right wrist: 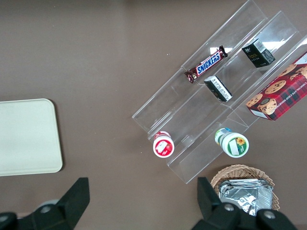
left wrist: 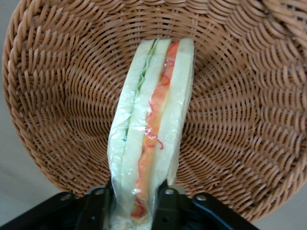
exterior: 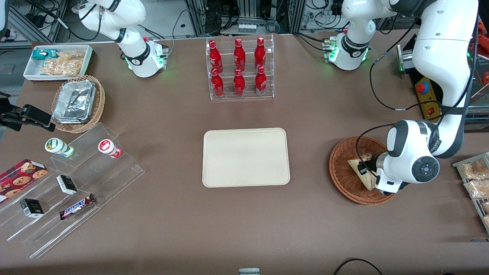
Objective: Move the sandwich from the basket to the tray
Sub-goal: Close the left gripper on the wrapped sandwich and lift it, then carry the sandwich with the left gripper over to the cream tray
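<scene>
- Sandwich (left wrist: 151, 129) standing on edge in basket (left wrist: 57, 96), so narrow sides offered for pinching.
- Gripper (left wrist: 136, 206) low over basket, fingers (left wrist: 98, 208) clenched on sandwich (wrap pressed in).
- Tray (exterior: 245, 157) well apart, toward table middle.

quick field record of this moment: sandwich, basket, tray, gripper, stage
sandwich: wrapped wedge, on edge in the basket, pinched at one end
basket: reddish-brown wicker, toward the working arm's end of the table
tray: cream, nothing on it, mid-table
gripper: left gripper down in the basket, fingers closed on the sandwich
stage: grasp made, sandwich not yet on the tray
</scene>
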Controlling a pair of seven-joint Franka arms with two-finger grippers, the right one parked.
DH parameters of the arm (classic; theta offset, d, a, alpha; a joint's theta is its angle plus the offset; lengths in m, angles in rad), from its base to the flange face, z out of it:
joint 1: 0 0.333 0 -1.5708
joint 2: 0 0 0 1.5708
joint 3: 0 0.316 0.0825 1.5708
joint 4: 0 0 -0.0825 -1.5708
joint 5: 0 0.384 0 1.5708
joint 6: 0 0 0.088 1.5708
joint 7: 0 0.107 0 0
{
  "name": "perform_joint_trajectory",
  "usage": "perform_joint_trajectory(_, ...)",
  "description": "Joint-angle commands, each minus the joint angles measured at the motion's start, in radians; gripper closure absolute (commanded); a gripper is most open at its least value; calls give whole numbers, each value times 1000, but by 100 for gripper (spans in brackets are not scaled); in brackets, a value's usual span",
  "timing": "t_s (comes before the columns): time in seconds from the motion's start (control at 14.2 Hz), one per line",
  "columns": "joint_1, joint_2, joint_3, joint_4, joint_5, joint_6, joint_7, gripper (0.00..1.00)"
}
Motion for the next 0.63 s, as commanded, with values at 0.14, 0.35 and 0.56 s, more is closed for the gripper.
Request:
perform_joint_trajectory(0.14, -10, -26, -44, 57, -7, -10, -10, 88)
perform_joint_trajectory(0.35, -12, -53, -179, 97, 3, -34, -14, 87)
perform_joint_trajectory(0.56, -68, -60, -292, 109, 48, -38, -3, 86)
